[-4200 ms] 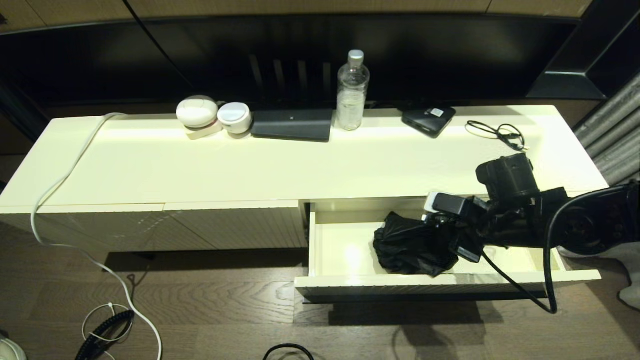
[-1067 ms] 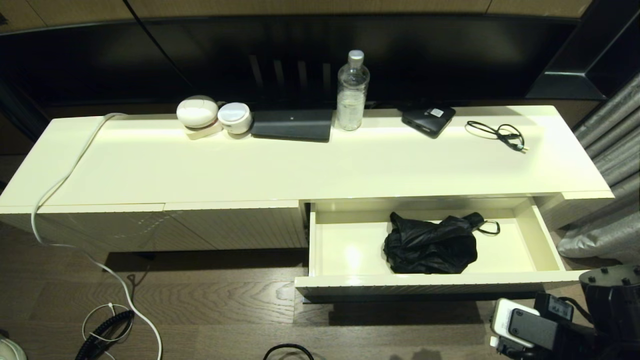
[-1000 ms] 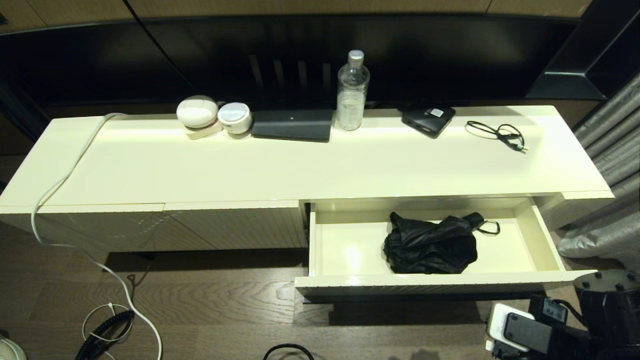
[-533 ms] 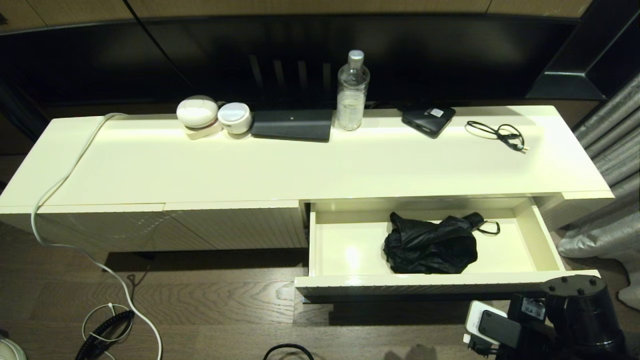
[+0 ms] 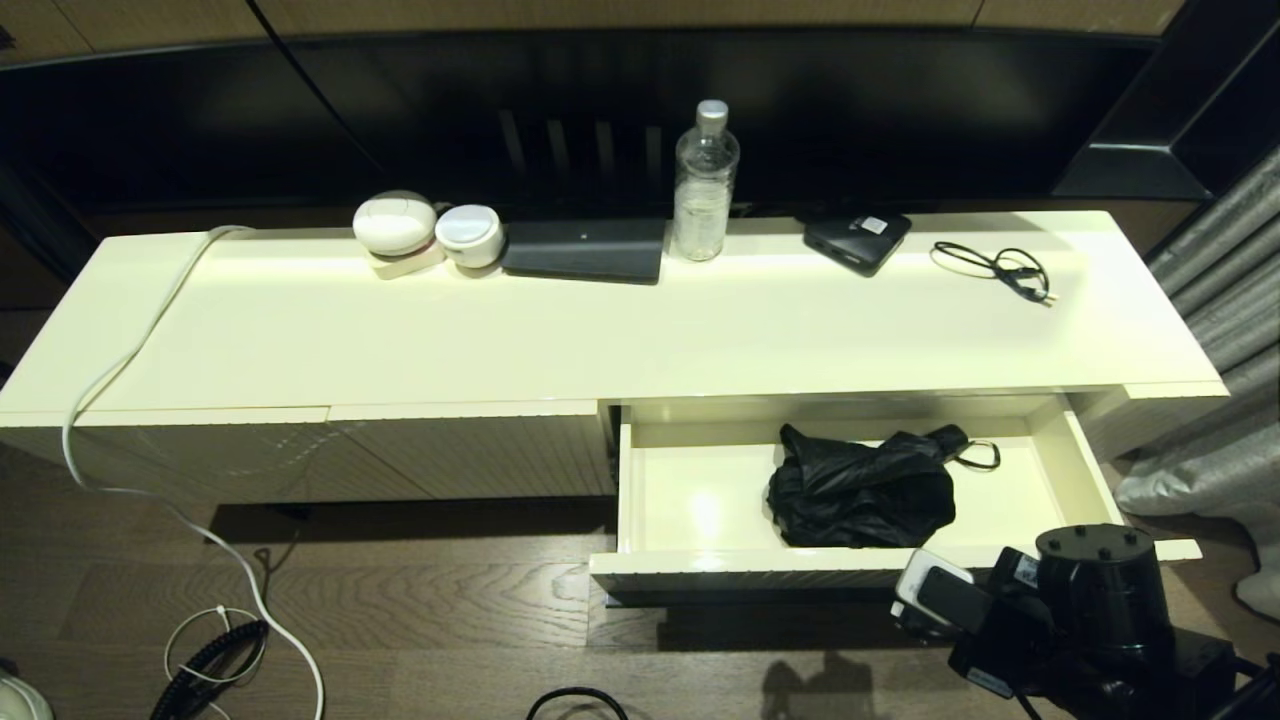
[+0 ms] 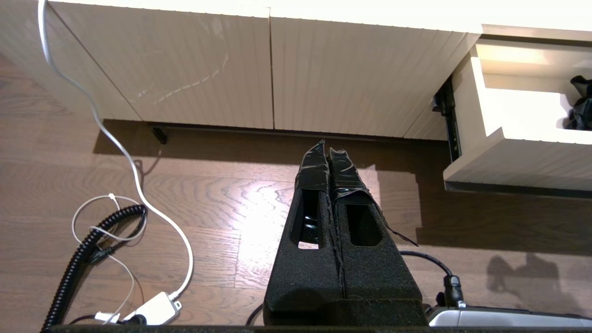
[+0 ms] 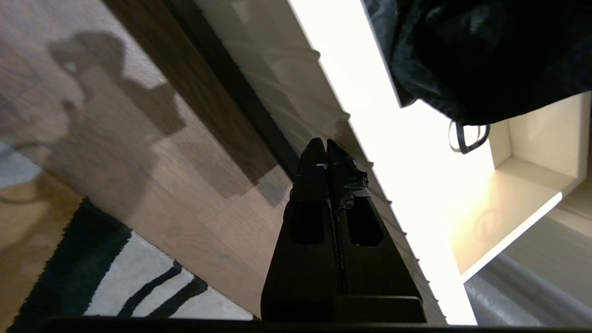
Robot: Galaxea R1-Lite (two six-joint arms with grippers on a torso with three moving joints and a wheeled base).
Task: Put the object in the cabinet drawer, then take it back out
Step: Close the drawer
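Observation:
The black folding umbrella (image 5: 860,490) lies loose in the open cream drawer (image 5: 760,572), its strap loop (image 5: 985,456) pointing to the right. Nothing holds it. My right arm (image 5: 1095,600) sits low at the drawer's front right corner. In the right wrist view my right gripper (image 7: 323,144) is shut and empty, its tips close against the drawer's ribbed front (image 7: 277,60), with the umbrella (image 7: 462,55) beyond the rim. Parked out of the head view, my left gripper (image 6: 329,147) is shut over the wooden floor, left of the drawer (image 6: 508,157).
On the cabinet top stand a water bottle (image 5: 705,185), a flat black box with a white label (image 5: 857,240), a thin black cable (image 5: 995,265), a dark slab (image 5: 585,250) and two white round devices (image 5: 395,225). A white cord (image 5: 130,360) trails to the floor.
The right arm let go of the umbrella and drew out of the drawer. Over the last second it moved left to the drawer front. The umbrella lies still.

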